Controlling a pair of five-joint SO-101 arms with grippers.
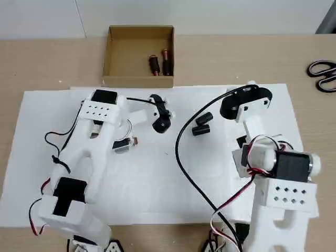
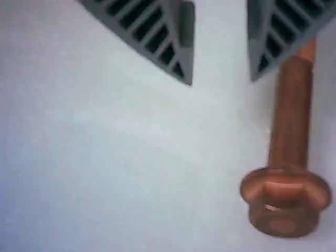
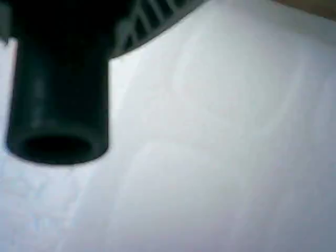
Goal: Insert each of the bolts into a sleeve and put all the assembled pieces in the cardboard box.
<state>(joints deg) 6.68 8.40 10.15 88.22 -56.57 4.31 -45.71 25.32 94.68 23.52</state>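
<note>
My left fingers (image 2: 157, 37) stand moderately apart just above the white paper sheet (image 2: 105, 157) and hold nothing. A copper bolt (image 2: 289, 157) lies flat on the sheet with its shank tip under one fingertip, not between the two. My right fingers (image 3: 152, 18) grip a black sleeve (image 3: 58, 100) by one end, its open mouth pointing away from them over the sheet. From above, I see two loose sleeves (image 1: 203, 118) lying close together mid-sheet, between the arms. The cardboard box (image 1: 139, 81) sits toward the far edge of the desk (image 1: 52, 63), with two assembled pieces (image 1: 167, 63) inside. Scissors (image 1: 323, 73) lie at the desk's right edge.
</note>
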